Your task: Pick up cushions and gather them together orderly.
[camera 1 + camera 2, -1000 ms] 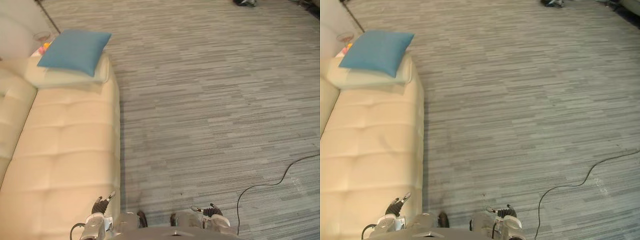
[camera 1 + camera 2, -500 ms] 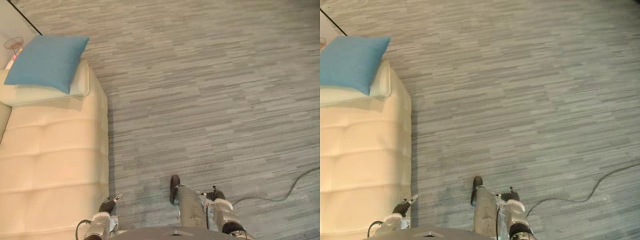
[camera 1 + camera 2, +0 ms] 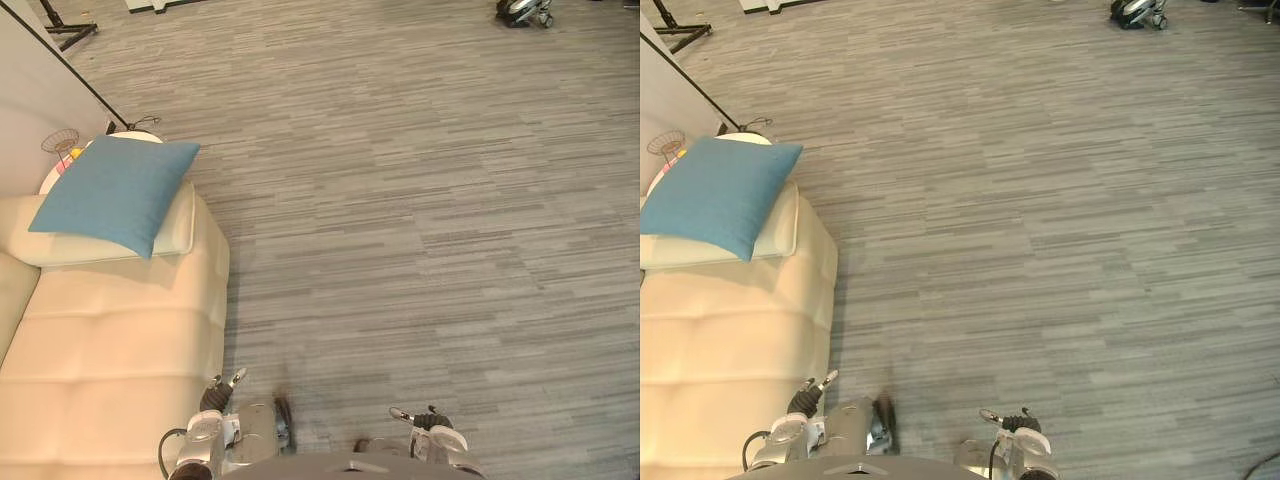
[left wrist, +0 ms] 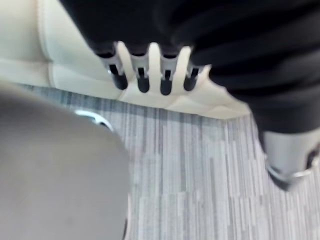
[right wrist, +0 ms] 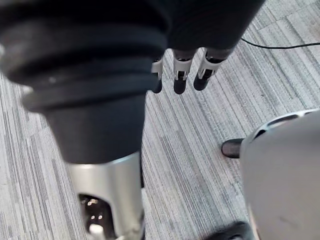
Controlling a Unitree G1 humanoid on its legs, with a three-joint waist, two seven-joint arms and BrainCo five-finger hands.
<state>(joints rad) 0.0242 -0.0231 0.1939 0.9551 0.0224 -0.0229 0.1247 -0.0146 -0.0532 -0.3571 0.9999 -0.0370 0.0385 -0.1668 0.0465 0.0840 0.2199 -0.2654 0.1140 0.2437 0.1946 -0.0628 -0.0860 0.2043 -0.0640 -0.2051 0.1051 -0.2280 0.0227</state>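
Left robot hand (image 3: 212,398) hangs low by the sofa (image 3: 110,370) edge, fingers (image 4: 143,77) straight, empty. Right robot hand (image 3: 428,421) over the carpet floor (image 3: 420,230), fingers relaxed, empty. Blue cushion (image 3: 115,190) lies on the cream cushion (image 3: 172,236) at the sofa's far end, well apart from both.

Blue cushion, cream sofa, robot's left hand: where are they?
blue cushion (image 3: 115,195), left eye view, its middle.
cream sofa (image 3: 110,345), left eye view, its tufted seat.
left hand (image 3: 211,397), left eye view, its dark back.
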